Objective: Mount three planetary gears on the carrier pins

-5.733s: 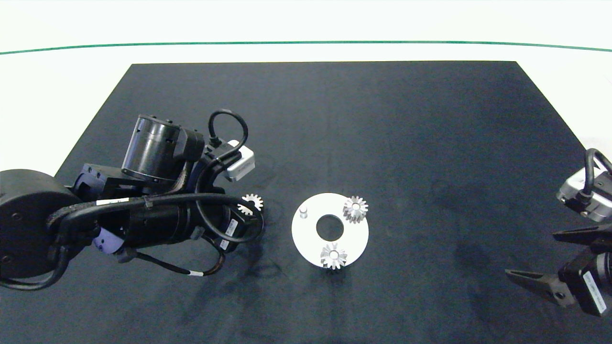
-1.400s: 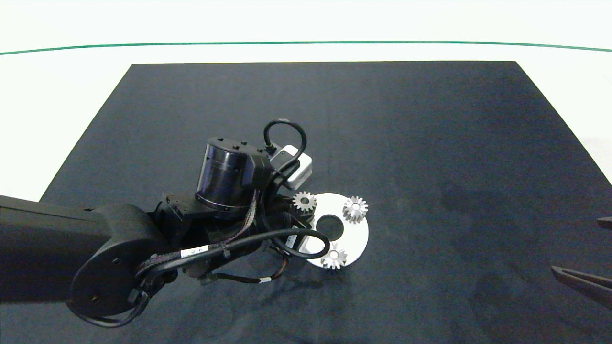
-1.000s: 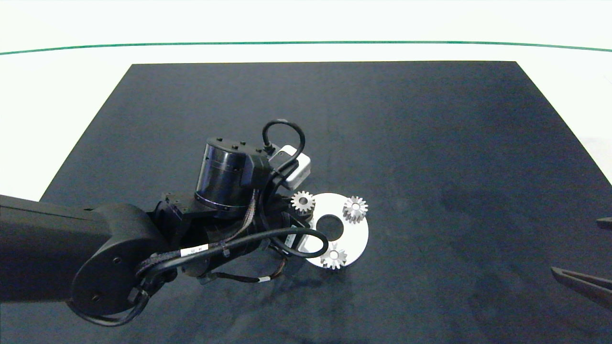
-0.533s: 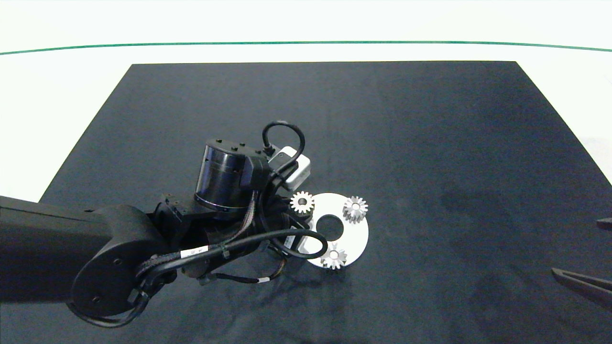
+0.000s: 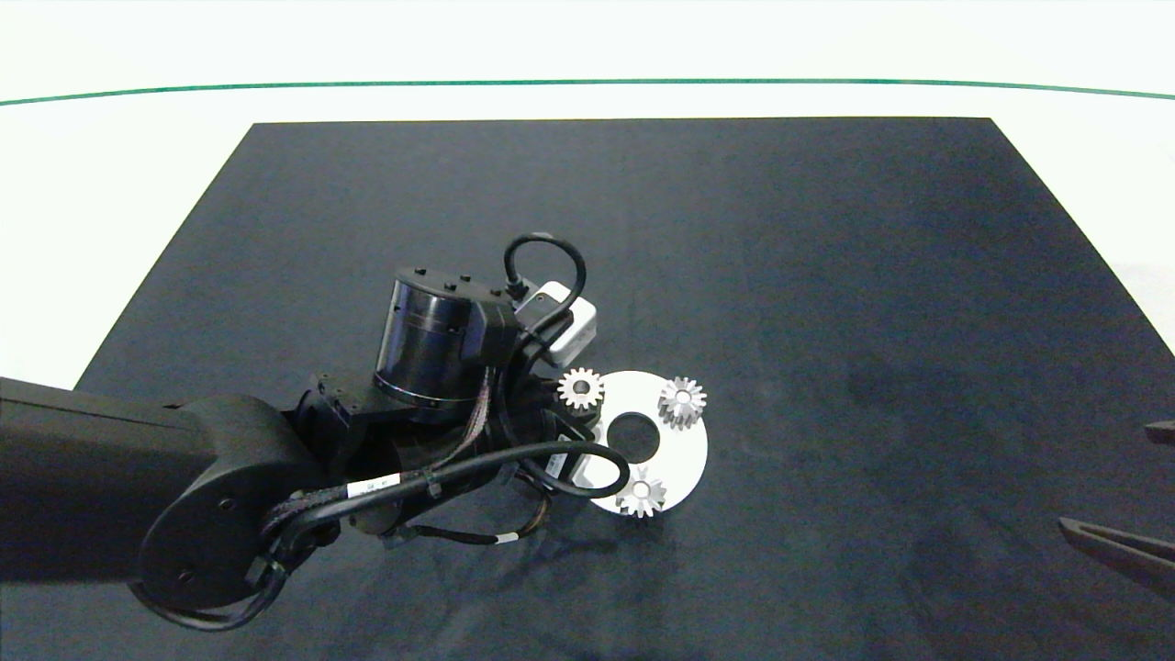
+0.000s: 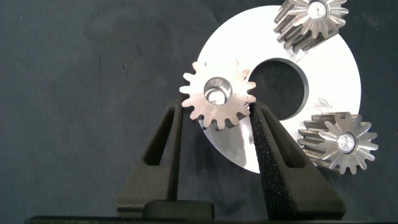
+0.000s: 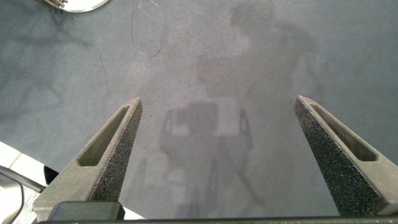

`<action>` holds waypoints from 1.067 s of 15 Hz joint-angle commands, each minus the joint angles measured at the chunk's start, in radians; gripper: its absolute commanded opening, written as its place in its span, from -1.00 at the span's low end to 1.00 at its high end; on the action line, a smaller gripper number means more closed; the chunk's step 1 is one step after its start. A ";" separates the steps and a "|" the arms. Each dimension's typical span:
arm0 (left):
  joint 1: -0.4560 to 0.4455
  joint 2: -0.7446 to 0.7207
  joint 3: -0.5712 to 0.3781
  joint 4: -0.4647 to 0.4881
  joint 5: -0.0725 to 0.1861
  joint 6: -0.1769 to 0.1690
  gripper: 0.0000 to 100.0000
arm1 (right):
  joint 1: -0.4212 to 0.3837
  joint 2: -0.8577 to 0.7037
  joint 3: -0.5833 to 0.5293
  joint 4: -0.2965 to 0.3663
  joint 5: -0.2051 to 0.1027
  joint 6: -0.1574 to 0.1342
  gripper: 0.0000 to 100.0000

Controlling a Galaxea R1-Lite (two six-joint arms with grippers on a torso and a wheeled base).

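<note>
The third gear [image 6: 219, 95] is pinched by its toothed rim between the two grey fingers [image 6: 271, 158] of the left gripper [image 6: 215, 119], held flat with its centre hole facing up. It hangs over the far-left edge of the white disc [image 6: 333, 74], half above the disc and half above the black mat [image 5: 734, 229]. A rim grip leaves the bore free — I judge that is so the hole can drop over its pin. Something pale shows through the bore, perhaps the pin's top; whether the gear is already threaded on it I cannot tell.

The other two gears [image 6: 341, 142] sit on their own pins, one at the disc's far side [image 5: 682, 401], one at its near edge [image 5: 641, 494], so only this seat is left.

Around it: the disc's big centre hole lies just beside the held gear, and the seated gear teeth are too far away for meshing to block the descent.

The right gripper [image 7: 217, 149] is parked well apart at the mat's right edge, fingers spread wide, holding nothing.
</note>
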 commanded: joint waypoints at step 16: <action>0.009 0.003 0.000 -0.004 0.000 0.003 -0.98 | 0.002 0.000 0.003 0.002 0.000 -0.002 1.00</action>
